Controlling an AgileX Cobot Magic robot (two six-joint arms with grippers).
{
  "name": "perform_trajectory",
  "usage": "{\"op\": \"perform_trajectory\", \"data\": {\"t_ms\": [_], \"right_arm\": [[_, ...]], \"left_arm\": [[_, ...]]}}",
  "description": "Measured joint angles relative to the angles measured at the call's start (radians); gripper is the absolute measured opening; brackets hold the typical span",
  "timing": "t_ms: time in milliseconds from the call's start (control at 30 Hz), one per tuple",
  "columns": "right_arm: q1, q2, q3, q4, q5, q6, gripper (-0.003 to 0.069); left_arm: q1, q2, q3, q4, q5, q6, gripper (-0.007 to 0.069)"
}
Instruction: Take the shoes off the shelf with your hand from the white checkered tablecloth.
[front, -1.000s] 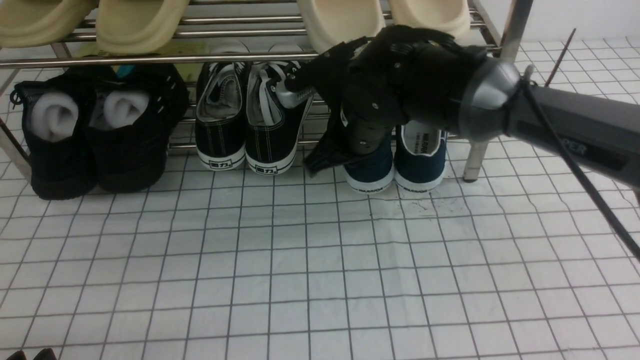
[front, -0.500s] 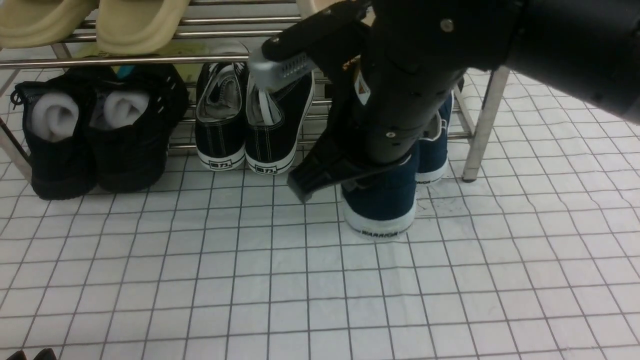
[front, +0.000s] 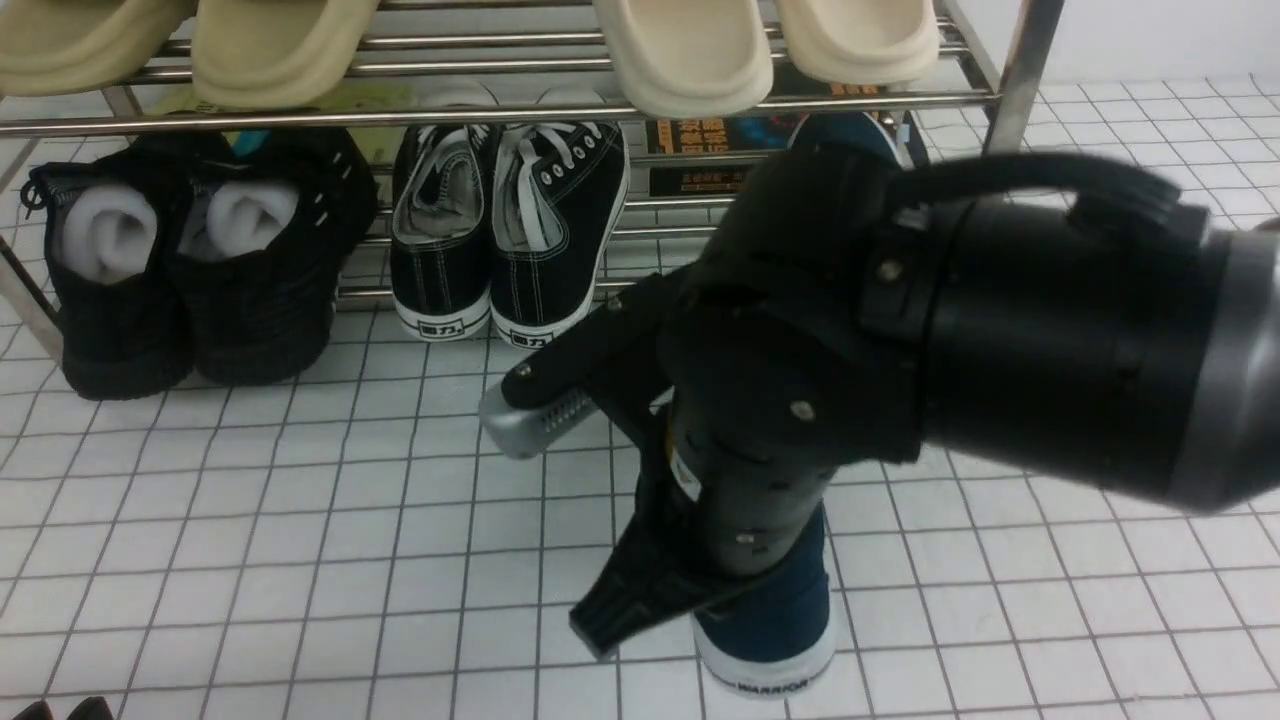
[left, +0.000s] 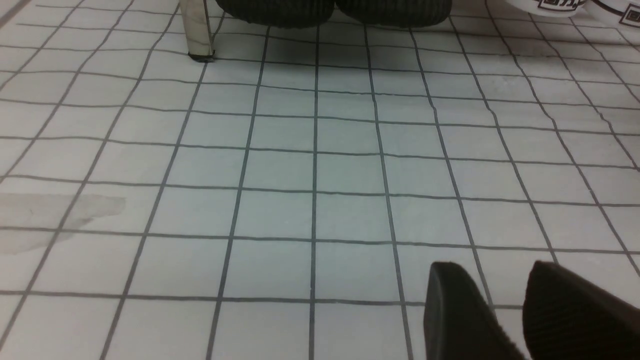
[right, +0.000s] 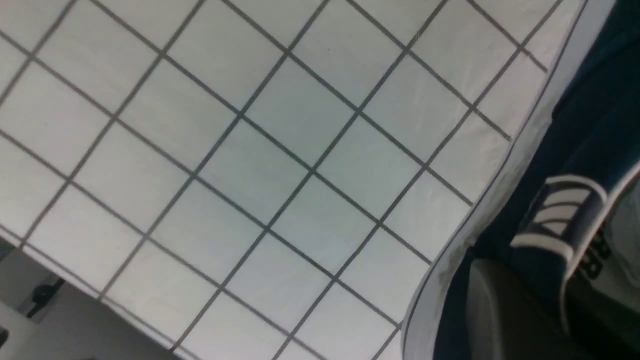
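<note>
My right gripper (front: 750, 585) is shut on the heel of one navy slip-on shoe (front: 775, 635) with a white "WARRIOR" sole. It holds the shoe low at the front middle of the white checkered tablecloth (front: 300, 560); whether the sole touches the cloth I cannot tell. In the right wrist view the fingers (right: 500, 305) pinch the shoe's heel wall (right: 560, 220). The second navy shoe (front: 850, 130) stays on the steel shelf (front: 300, 118), mostly hidden behind my arm. My left gripper (left: 500, 300) is open and empty, low over the cloth.
Black lace-up sneakers (front: 510, 240) and all-black foam-stuffed shoes (front: 190, 260) stand on the shelf's bottom tier. Beige slippers (front: 690, 45) lie on the upper tier. A shelf leg (left: 196, 30) stands ahead of my left gripper. The cloth's edge (right: 75, 280) shows in the right wrist view.
My right arm has pulled one navy shoe off the shelf and toward the front of the cloth. The other navy shoe has stayed at the shelf.
</note>
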Motion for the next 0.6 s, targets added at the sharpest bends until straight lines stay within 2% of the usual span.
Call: {"op": "perform_trajectory", "data": {"t_ms": [133,400,500,600], "right_arm": [[-0.007,0.028,0.026,-0.049,-0.066,0.032,0.0041],[-0.079,0.103,0.028,-0.045,-0.123,0.098,0.0050],[-0.091,0.121,0.029,-0.042,-0.120,0.102,0.0104],[-0.091,0.123,0.027,-0.041,-0.121,0.103,0.0230]], "left_arm": [[0.000,0.000,0.000,0.000,0.000,0.000,0.0240],[0.000,0.000,0.000,0.000,0.000,0.000,0.0240],[0.000,0.000,0.000,0.000,0.000,0.000,0.0240],[0.000,0.000,0.000,0.000,0.000,0.000,0.0240]]}}
